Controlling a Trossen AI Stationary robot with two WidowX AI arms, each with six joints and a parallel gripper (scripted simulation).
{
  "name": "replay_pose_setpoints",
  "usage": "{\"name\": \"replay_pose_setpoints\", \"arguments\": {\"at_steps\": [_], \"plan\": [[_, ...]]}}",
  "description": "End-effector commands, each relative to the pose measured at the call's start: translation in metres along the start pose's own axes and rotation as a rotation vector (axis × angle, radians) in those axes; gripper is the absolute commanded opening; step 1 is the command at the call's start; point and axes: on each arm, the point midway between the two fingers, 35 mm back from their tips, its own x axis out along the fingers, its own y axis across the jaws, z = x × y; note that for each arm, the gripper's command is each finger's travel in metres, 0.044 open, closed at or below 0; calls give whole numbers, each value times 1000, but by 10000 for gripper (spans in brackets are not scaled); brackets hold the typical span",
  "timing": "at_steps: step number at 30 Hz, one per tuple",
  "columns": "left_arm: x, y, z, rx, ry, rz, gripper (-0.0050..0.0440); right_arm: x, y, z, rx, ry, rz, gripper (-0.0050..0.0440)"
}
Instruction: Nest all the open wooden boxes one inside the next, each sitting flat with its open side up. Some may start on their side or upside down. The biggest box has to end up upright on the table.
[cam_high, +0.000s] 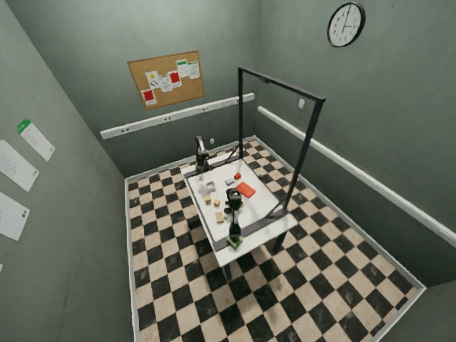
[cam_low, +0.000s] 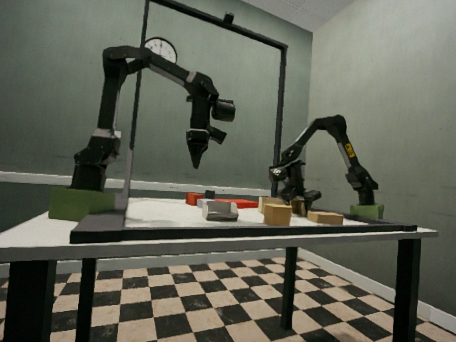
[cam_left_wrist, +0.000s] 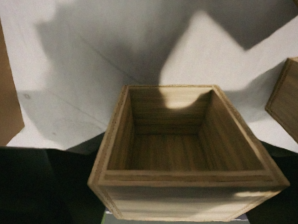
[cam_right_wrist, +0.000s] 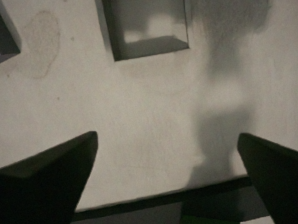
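Note:
Several open wooden boxes lie on the white table top. In the left wrist view a small wooden box (cam_left_wrist: 187, 155) stands upright with its open side up and fills the picture, with my left gripper's dark fingers against its two sides. In the exterior view my left gripper (cam_low: 296, 200) is down on this box (cam_low: 299, 206) at table level. Other wooden boxes (cam_low: 277, 214) (cam_low: 325, 217) lie close by. My right gripper (cam_low: 194, 159) hangs high above the table, open and empty; its fingers stand wide apart.
A grey open box (cam_right_wrist: 147, 27) lies below my right gripper, also in the exterior view (cam_low: 220, 210). A flat red piece (cam_high: 245, 189) and a small red block (cam_high: 237, 176) lie toward the back. A black frame (cam_high: 300, 150) stands over the table.

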Motion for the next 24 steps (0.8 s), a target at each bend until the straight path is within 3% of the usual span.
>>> {"name": "replay_pose_setpoints", "arguments": {"at_steps": [1, 10, 12, 14, 24], "plan": [[1, -1, -1, 0, 0, -3, 289, -5, 1, 4, -4, -18, 0, 400], [1, -1, -1, 0, 0, -3, 276, -5, 1, 4, -4, -18, 0, 400], [1, -1, -1, 0, 0, -3, 228, -5, 1, 4, -4, -18, 0, 400], [1, -1, -1, 0, 0, -3, 228, -5, 1, 4, -4, -18, 0, 400], [-9, -2, -10, 3, -165, -3, 0, -5, 1, 4, -4, -18, 0, 400]]}}
